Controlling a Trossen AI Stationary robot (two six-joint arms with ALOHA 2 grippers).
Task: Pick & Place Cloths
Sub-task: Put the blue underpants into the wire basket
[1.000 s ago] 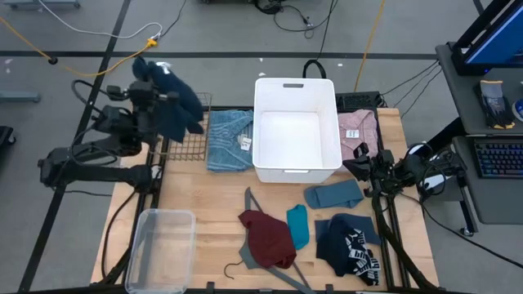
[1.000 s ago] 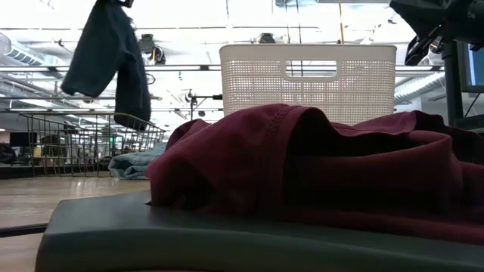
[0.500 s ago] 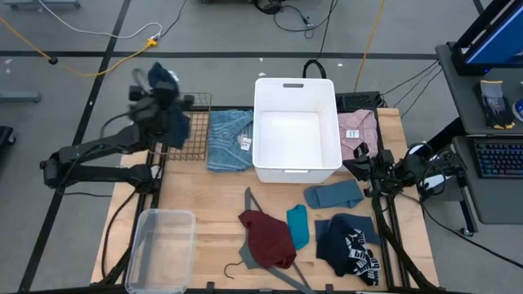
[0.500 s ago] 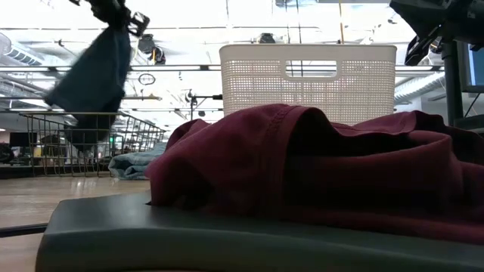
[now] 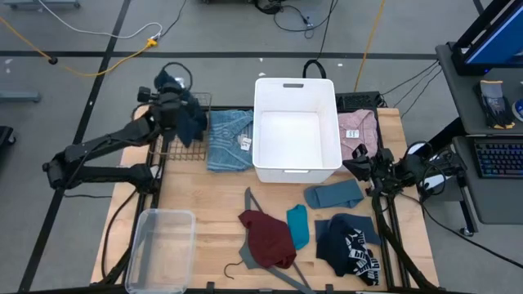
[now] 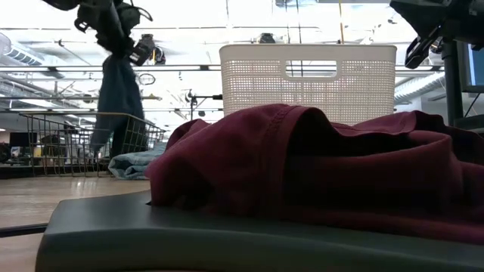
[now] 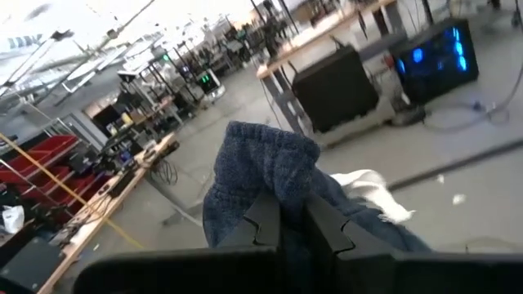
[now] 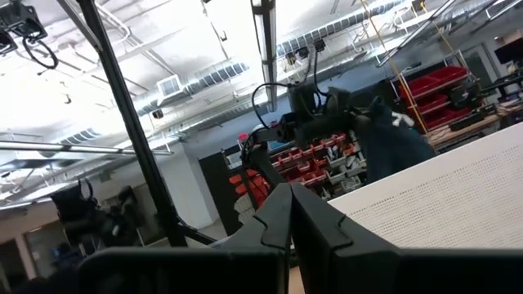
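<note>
Rightward of the left gripper [image 5: 172,104] and well apart: the white basket [image 5: 296,129]; directly beneath: the wire rack [image 5: 183,131]; pinched between pressed fingers: 1 navy cloth [image 5: 189,120], long axis hanging straight down; far off, idle: the right gripper [image 5: 360,167], pressed together.

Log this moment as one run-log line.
left hand: shut on navy cloth, above wire basket | right hand: shut, idle by bin
</note>
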